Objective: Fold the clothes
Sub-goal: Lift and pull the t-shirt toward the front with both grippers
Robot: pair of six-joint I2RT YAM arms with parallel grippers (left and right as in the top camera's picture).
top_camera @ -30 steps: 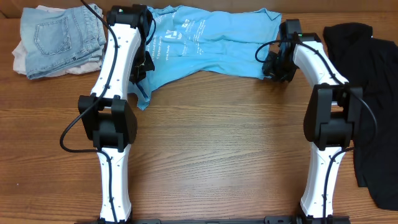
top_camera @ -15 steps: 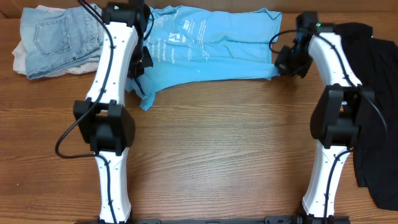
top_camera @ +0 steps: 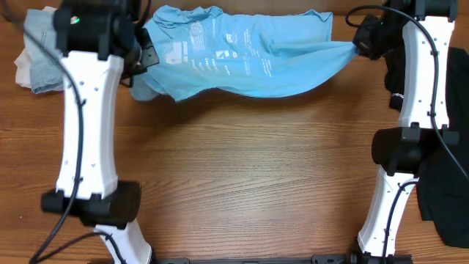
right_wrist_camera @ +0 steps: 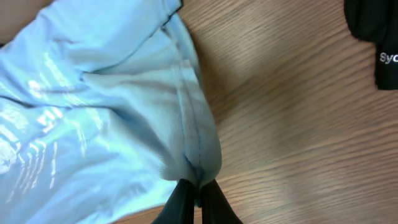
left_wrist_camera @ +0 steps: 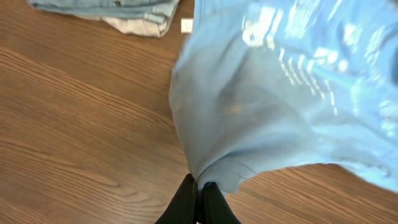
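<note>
Left end effector: closed, pinching one end of the light sky-blue cotton T-shirt with white lettering | Right end effector: closed, pinching the opposite seamed end | T-shirt: stretched between both, sagging over the brown wooden surface at 12 o'clock | Large black shirt: lying at 3 o'clock
</note>
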